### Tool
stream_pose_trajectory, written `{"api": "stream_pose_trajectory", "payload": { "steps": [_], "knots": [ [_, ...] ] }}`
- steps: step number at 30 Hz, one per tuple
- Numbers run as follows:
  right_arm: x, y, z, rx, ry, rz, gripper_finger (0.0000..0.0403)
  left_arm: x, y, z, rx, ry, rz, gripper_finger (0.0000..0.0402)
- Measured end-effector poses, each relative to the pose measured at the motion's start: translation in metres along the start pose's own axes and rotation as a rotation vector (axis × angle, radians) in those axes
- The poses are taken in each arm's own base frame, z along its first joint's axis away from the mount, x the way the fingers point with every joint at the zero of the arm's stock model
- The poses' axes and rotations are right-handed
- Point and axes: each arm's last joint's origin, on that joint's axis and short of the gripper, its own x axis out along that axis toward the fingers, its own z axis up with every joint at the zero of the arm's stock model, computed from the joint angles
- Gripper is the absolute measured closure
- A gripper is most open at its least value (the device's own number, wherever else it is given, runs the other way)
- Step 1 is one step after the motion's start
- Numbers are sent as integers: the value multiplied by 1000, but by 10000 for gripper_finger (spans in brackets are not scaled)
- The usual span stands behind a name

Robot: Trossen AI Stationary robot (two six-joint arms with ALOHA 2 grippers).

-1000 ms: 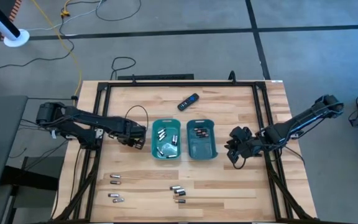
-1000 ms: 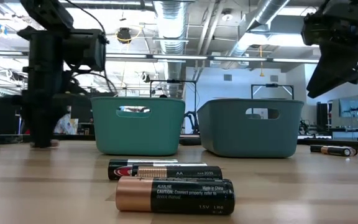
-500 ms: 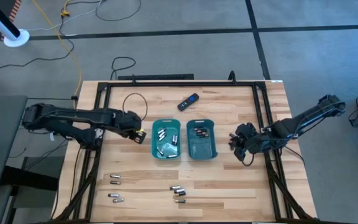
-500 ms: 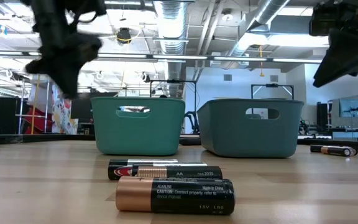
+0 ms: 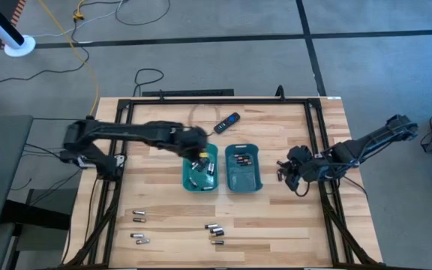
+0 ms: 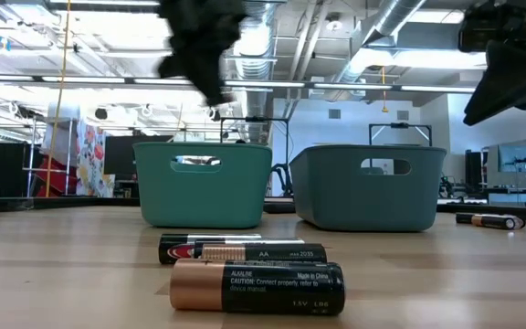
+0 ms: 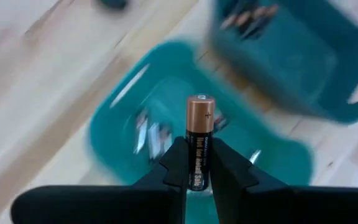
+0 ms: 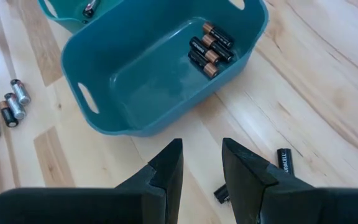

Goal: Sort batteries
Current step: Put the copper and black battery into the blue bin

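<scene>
Two teal trays sit side by side mid-table, the left tray (image 5: pixel 199 180) and the right tray (image 5: pixel 243 178). The right tray holds four dark, copper-ended batteries (image 8: pixel 210 46); the left tray's silvery ones (image 5: pixel 201 176) are too small to count. Loose on the wood: four near the left front (image 5: pixel 139 215), four in a cluster at the front centre (image 5: pixel 215 229), two beside the right gripper (image 8: pixel 284 163). One battery (image 7: pixel 198 140) is clamped in the left gripper (image 7: pixel 197 163). One black remote (image 5: pixel 226 122) lies behind the trays
</scene>
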Motion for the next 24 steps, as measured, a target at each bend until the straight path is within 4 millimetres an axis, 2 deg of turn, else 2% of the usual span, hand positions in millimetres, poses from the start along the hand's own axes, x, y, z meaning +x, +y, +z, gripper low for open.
{"api": "stream_pose_trajectory", "payload": {
  "steps": [8,12,17,24],
  "knots": [
    [0,-1,0,-5,6,-11,276,32,-54,62,204,-37,-100,365],
    [0,-3,-2,-16,18,-27,276,58,-70,80,249,-17,-163,365],
    [0,-3,-2,-18,21,-30,276,92,-83,87,289,28,-198,365],
    [0,-3,-2,-19,21,-30,276,136,-91,80,306,118,-216,365]
  ]
}}
